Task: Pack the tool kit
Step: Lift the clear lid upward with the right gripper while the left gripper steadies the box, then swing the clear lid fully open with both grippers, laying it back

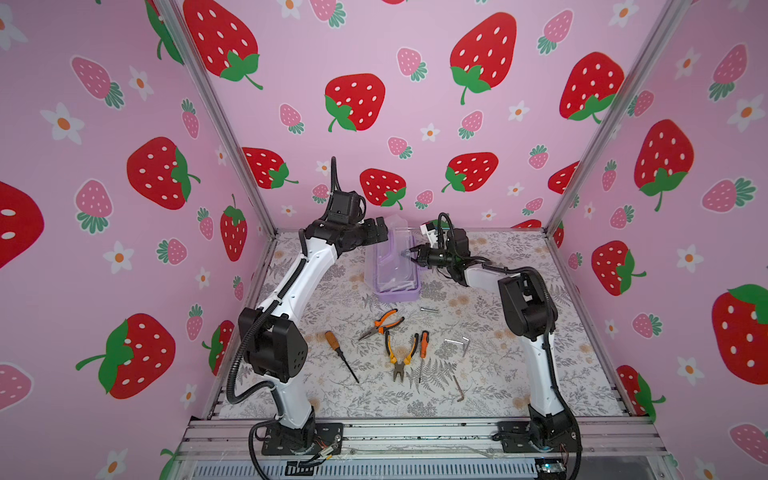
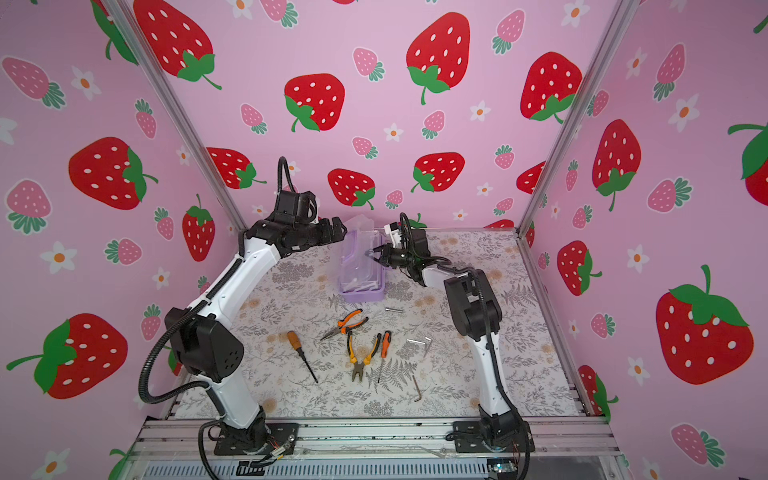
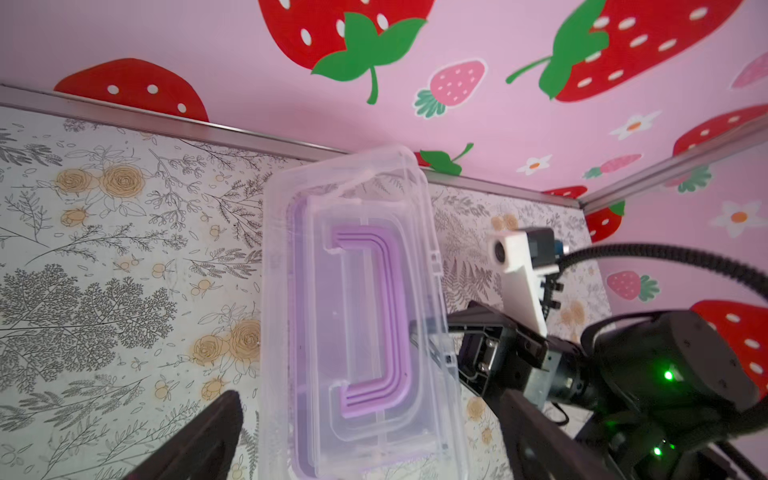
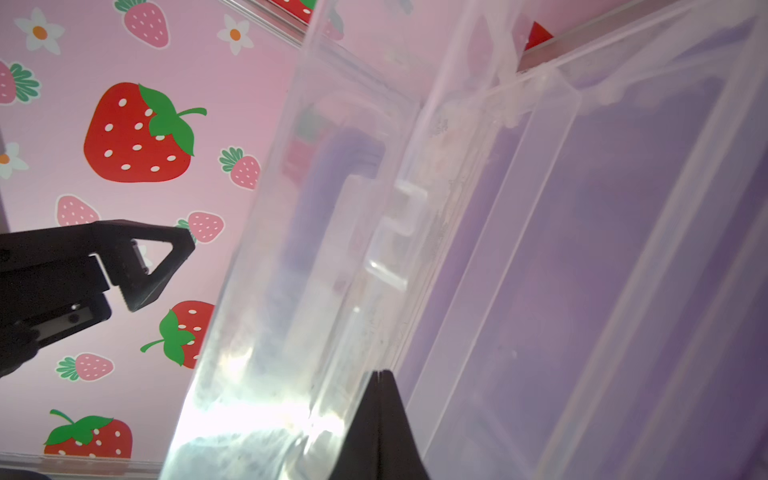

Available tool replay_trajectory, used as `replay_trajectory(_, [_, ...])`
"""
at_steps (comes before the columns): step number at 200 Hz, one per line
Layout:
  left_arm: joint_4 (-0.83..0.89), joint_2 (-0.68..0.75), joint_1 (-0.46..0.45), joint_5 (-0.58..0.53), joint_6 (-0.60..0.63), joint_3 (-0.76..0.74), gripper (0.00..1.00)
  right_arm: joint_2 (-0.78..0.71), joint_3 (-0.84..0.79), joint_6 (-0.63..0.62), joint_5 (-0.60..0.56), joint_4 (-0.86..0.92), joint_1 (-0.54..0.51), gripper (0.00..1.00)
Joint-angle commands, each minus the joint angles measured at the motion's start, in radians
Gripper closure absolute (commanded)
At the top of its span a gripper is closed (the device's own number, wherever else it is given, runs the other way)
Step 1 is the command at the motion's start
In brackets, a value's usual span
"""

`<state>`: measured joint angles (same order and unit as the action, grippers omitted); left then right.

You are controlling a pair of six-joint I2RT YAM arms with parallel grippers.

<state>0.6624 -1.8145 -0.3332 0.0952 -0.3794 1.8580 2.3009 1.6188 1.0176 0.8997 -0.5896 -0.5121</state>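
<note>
The lilac box of the tool kit stands at the back of the table, its clear lid tilted up. A purple handle shows through the lid. My right gripper is shut, with its tips in the gap between the lid and the box's inside. My left gripper hangs open just left of the lid, touching nothing. In front lie orange-handled pliers, a second pair, two screwdrivers and silver hex keys.
A short silver piece lies right of the box and a dark hex key lies near the front right. The back wall's metal rail runs close behind the box. Both arm bases stand at the front edge.
</note>
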Motion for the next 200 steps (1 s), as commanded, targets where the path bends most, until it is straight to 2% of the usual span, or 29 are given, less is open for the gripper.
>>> replay_trajectory(1, [0.157, -0.015, -0.101, -0.099, 0.145, 0.057, 0.01, -0.009, 0.064, 0.013, 0.027, -0.047, -0.027, 0.97])
replay_trajectory(21, [0.243, -0.044, -0.161, -0.15, 0.182, 0.084, 0.01, -0.002, 0.067, 0.022, 0.027, -0.051, -0.032, 0.97])
replay_trajectory(72, [0.416, -0.169, -0.268, -0.37, 0.234, 0.227, 0.01, -0.015, 0.059, 0.022, 0.027, -0.062, -0.046, 0.97])
replay_trajectory(108, [0.509, -0.257, -0.299, -0.507, 0.237, 0.335, 0.01, -0.023, 0.061, 0.024, 0.03, -0.062, -0.049, 0.97])
replay_trajectory(138, [0.499, -0.269, -0.296, -0.54, 0.228, 0.331, 0.0, -0.031, 0.052, 0.024, 0.032, -0.064, -0.05, 0.97])
replay_trajectory(160, [0.481, -0.264, -0.292, -0.542, 0.216, 0.314, 0.09, -0.034, 0.048, 0.025, 0.033, -0.064, -0.049, 0.96])
replay_trajectory(200, [0.402, -0.199, -0.246, -0.46, 0.173, 0.231, 0.21, -0.052, 0.027, 0.016, 0.03, -0.064, -0.037, 0.94])
